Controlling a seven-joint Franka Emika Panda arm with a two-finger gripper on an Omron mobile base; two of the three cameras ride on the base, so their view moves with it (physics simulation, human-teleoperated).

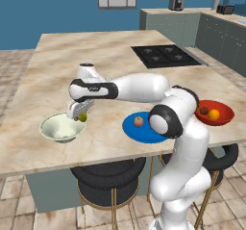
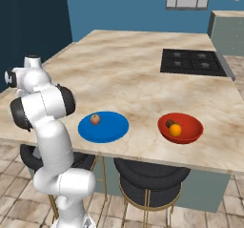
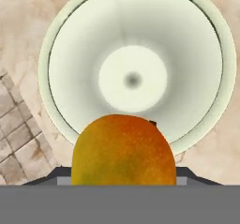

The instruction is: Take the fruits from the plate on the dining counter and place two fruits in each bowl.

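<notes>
Here, gripper (image 1: 79,114) clamped on mottled green-yellow fruit (image 1: 82,117), fingertips hidden behind it, over smooth flared pale bowl (image 1: 61,128) near counter's (image 1: 86,56) front edge.

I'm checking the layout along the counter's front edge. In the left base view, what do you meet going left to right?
Pale bowl → green-yellow fruit held in the gripper → blue plate with the apple → red bowl holding the brown fruit, then the orange.
</notes>
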